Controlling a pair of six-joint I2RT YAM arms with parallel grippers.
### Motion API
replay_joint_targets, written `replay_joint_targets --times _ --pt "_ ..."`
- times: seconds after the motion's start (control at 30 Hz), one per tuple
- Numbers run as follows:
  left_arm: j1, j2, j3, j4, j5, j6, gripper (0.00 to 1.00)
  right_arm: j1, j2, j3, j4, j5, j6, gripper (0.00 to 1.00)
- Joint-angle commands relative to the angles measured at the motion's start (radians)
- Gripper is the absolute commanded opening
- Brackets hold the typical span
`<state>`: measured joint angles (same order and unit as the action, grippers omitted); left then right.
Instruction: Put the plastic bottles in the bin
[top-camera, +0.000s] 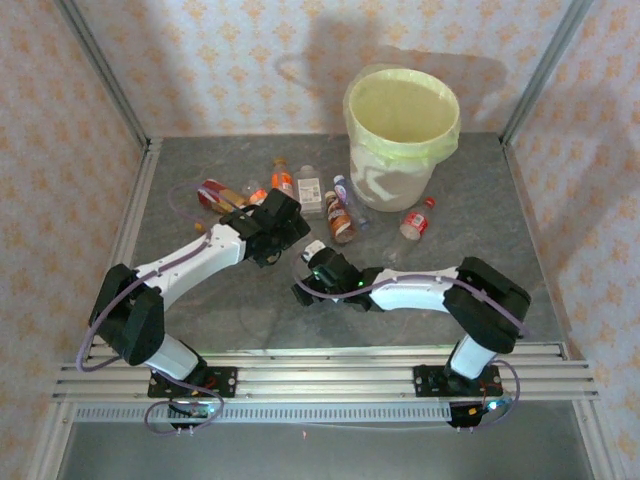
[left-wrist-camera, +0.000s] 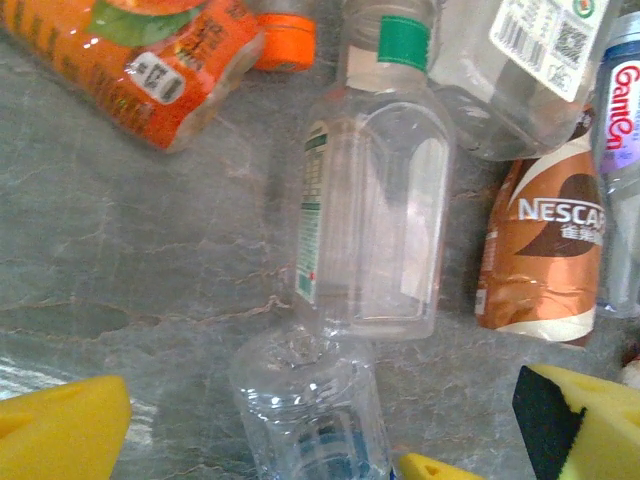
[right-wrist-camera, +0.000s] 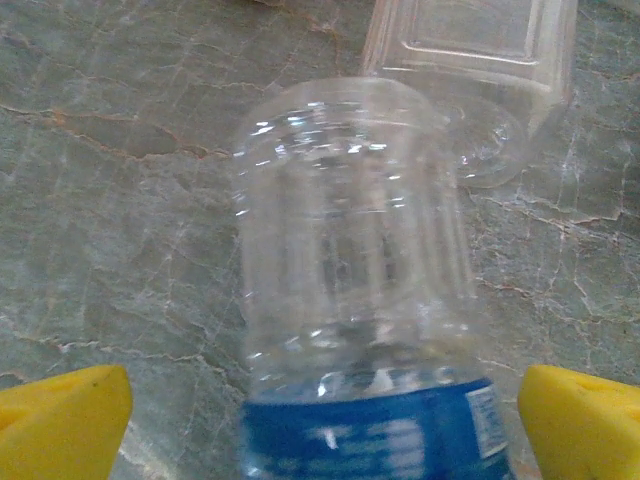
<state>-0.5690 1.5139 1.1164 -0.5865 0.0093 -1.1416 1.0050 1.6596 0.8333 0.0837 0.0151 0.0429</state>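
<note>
Right gripper: yellow pads spread apart, one either side of a clear blue-labelled bottle lying on the grey marbled table, a gap at each side; left gripper: pads likewise apart, above the same bottle; just beyond, base against base, a squarish clear bottle with green print; further, brown Nescafé bottle and orange-labelled bottle, lying in a loose cluster left of the bin; red-capped bottle lying near the bin's right foot; bin upright at the far side, yellow-green liner folded over rim
</note>
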Motion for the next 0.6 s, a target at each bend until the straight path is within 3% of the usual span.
replay_joint_targets --times 0.0,0.23,0.4,0.57 --pt "0.005 -0.024 -0.019 -0.017 -0.043 -0.023 1.00 0.001 0.028 0.021 -0.011 0.095 -0.016 0.98" --pt "0.006 -0.020 -0.026 -0.020 -0.026 -0.014 1.00 0.001 0.073 0.024 -0.023 0.119 0.025 0.95" --pt "0.003 -0.015 -0.021 -0.031 -0.012 -0.003 1.00 0.001 0.090 0.037 -0.045 0.143 0.069 0.81" --pt "0.004 -0.023 -0.021 -0.034 -0.008 -0.005 1.00 0.000 0.044 0.009 -0.033 0.144 0.074 0.74"
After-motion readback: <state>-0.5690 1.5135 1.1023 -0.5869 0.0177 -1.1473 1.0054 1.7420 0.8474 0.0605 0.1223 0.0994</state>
